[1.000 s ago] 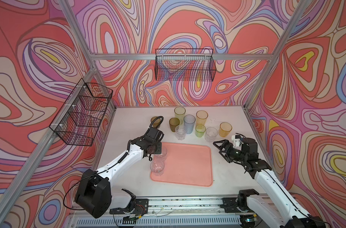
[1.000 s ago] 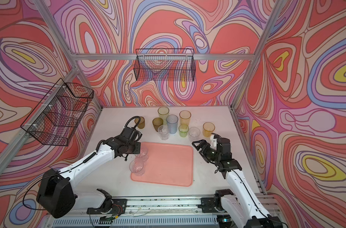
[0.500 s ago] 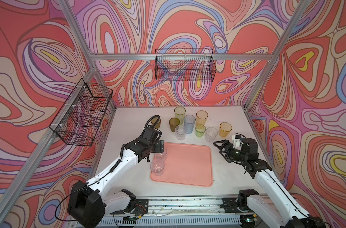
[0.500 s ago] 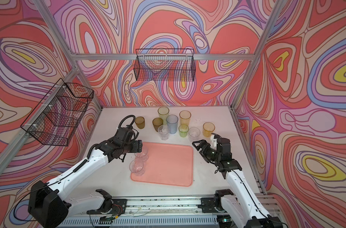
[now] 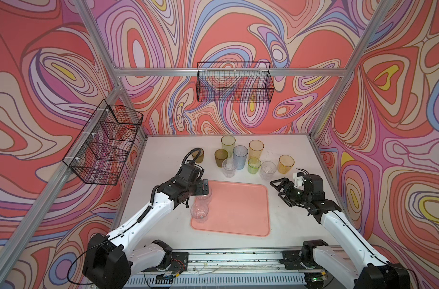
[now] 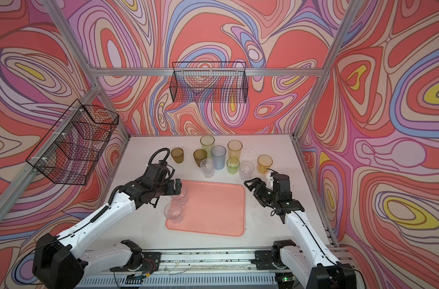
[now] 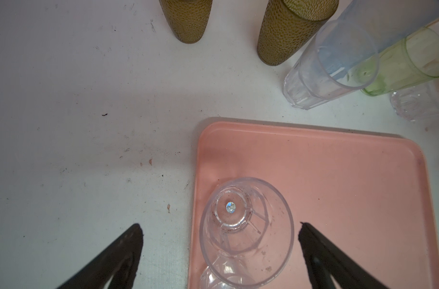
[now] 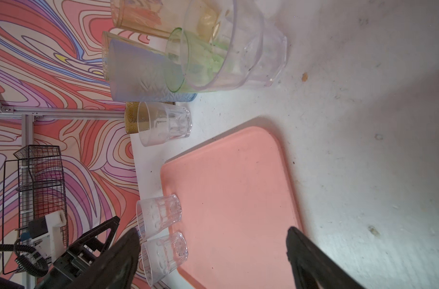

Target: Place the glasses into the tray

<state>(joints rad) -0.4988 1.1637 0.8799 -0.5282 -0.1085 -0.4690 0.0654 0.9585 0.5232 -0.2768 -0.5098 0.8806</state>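
left wrist view: the left gripper (image 7: 219, 227), closed round a clear glass (image 7: 246, 232) a second ago, now has its jaws spread wide and clear of it. that glass stands upright in the tray (image 7: 338, 187) corner, just beside a second clear glass (image 5: 199, 212). the right gripper (image 5: 276, 190) hangs open and empty beside the tray, so two glasses look placed and nine wait on the counter (image 5: 163, 155).

White tabletop (image 5: 291, 220), salmon-pink tray (image 5: 238, 210) at centre, nine upright tumblers (image 5: 240, 157) clustered behind it
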